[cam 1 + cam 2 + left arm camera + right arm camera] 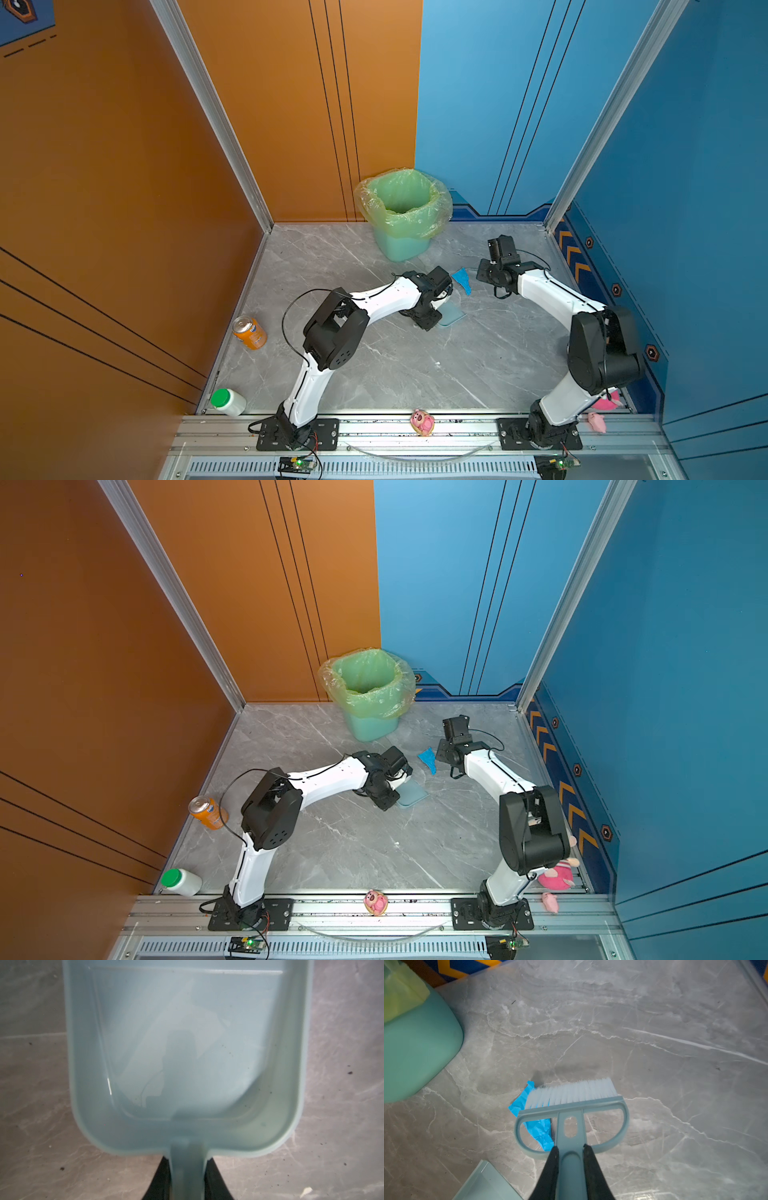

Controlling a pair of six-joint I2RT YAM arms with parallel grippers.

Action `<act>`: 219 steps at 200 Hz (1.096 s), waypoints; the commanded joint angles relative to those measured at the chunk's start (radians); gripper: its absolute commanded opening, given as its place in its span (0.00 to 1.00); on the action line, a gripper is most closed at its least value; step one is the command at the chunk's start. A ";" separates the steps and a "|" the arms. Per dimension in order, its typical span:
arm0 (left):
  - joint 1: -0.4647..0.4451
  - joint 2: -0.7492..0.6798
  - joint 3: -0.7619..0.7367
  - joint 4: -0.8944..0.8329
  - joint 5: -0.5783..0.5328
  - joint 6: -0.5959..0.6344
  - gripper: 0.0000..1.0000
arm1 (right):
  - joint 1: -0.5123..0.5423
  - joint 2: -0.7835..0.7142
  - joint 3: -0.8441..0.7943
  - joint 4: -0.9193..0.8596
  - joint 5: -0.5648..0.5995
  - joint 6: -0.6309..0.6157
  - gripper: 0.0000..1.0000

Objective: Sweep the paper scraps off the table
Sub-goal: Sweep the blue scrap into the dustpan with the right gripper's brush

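One blue paper scrap (538, 1126) lies on the grey marble table (395, 365), in both top views between the two wrists (462, 279) (428, 759). My right gripper (569, 1147) is shut on the handle of a pale blue brush (571, 1105). The white bristles (571, 1093) hang just above the table with one end over the scrap, which shows through the brush's frame loop. My left gripper (188, 1159) is shut on the handle of the pale blue dustpan (187, 1053), which lies flat and holds nothing. A corner of the dustpan (485, 1184) sits close to the scrap.
A teal bin (403, 212) lined with a green bag stands at the back, close to the scrap. An orange can (249, 332) and a white green-capped bottle (227, 401) stand by the left wall. Pink plush toys (422, 422) (597, 422) sit on the front rail.
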 commanded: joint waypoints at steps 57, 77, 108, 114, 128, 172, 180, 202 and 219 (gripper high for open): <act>-0.005 0.027 0.028 -0.024 -0.028 0.014 0.00 | 0.149 0.032 -0.015 -0.110 0.110 -0.036 0.00; -0.006 0.033 0.031 -0.023 -0.029 0.013 0.00 | 0.186 -0.007 -0.067 -0.125 0.103 -0.023 0.00; -0.006 0.038 0.031 -0.024 -0.026 0.007 0.00 | 0.249 -0.074 -0.132 -0.179 0.111 -0.003 0.00; -0.006 0.038 0.030 -0.024 -0.025 0.008 0.00 | 0.256 -0.087 -0.145 -0.190 0.108 0.003 0.00; -0.004 0.039 0.029 -0.023 -0.021 0.007 0.00 | 0.273 -0.118 -0.178 -0.196 0.075 0.015 0.00; -0.003 0.049 0.042 -0.022 -0.013 0.007 0.00 | 0.303 -0.177 -0.246 -0.180 -0.093 -0.003 0.00; -0.004 0.049 0.042 -0.022 -0.012 0.006 0.00 | 0.301 -0.187 -0.253 -0.172 -0.131 -0.008 0.00; -0.003 0.049 0.039 -0.022 -0.014 0.003 0.00 | 0.290 -0.226 -0.272 -0.134 -0.204 -0.016 0.00; -0.005 0.048 0.037 -0.022 -0.020 0.000 0.00 | 0.268 -0.245 -0.268 -0.132 -0.247 -0.024 0.00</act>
